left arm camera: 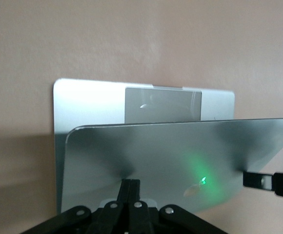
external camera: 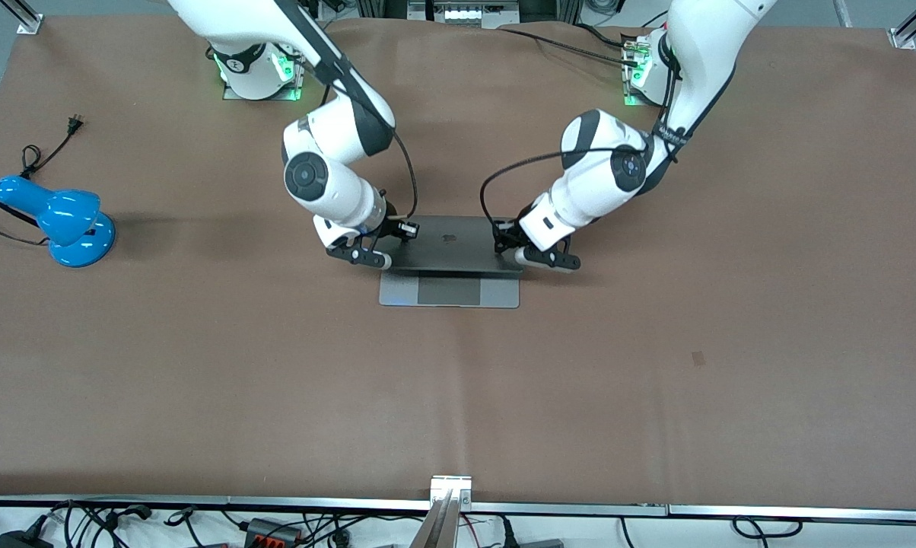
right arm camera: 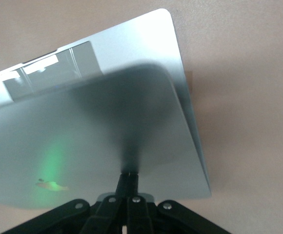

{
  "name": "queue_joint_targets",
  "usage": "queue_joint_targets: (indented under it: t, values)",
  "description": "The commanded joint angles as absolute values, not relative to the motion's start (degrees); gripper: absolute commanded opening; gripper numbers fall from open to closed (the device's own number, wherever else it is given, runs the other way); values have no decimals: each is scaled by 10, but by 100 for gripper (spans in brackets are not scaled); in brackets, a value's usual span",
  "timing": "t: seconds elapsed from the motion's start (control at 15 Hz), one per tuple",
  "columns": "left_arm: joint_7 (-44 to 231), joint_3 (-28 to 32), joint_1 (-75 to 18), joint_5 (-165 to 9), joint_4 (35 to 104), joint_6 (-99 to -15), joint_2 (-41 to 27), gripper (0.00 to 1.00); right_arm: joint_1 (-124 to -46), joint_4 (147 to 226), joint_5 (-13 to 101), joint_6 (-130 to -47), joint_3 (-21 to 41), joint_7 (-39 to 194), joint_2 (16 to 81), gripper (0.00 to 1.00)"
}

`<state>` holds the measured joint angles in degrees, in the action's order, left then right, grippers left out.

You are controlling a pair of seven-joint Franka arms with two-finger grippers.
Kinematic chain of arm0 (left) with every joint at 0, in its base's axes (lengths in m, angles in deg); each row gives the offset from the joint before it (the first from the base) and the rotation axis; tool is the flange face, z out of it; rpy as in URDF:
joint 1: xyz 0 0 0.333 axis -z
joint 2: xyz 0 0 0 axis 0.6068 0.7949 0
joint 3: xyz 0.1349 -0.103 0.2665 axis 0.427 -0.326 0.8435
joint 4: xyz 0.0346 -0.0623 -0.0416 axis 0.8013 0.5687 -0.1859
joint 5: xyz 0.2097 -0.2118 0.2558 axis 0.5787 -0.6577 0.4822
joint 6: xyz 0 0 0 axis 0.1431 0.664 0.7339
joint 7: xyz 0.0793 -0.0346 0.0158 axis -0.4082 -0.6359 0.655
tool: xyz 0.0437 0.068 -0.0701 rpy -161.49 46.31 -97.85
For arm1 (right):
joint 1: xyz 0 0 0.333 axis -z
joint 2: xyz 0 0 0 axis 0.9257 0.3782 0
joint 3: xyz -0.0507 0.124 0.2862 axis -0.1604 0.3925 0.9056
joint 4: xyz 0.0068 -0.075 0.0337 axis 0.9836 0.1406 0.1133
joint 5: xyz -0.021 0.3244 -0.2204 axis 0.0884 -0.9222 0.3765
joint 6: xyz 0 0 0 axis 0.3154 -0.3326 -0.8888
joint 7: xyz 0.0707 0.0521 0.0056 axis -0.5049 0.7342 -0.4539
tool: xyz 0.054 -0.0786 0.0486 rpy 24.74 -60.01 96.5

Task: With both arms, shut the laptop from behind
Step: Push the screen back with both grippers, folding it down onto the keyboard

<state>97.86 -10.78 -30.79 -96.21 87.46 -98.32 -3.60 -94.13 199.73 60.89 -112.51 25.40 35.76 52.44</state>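
Observation:
The space-grey laptop [external camera: 450,242] sits mid-table, its lid tilted forward over the base so that only the trackpad strip [external camera: 449,291] shows. My right gripper [external camera: 407,229] is shut and its fingertips touch the back of the lid near the corner toward the right arm's end. My left gripper [external camera: 498,242] is shut and its fingertips touch the back of the lid near the other corner. In the left wrist view the shut gripper [left arm camera: 131,183] meets the lid [left arm camera: 180,156], and the right gripper [left arm camera: 271,181] shows beside it. In the right wrist view the shut gripper [right arm camera: 129,175] presses the lid [right arm camera: 92,131].
A blue desk lamp [external camera: 62,221] lies with its black cord on the brown mat toward the right arm's end. The arm bases [external camera: 256,72] stand along the table edge farthest from the front camera. Cables hang below the table's near edge.

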Motion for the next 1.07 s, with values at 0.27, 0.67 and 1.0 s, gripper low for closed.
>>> queue_joint_targets:
  t: [0.27,0.67,1.0]
  values:
    - [963,-86,-301,-917,787,-1006,70,0,-934,1944,634,-1149,256,369,605,0]
    - [948,-75,-296,-900,758,-1006,122,0,-937,1942,637,-1183,256,370,630,0]
    - [949,-75,-300,-897,758,-1004,120,0,-914,1942,667,-1145,245,400,589,0]
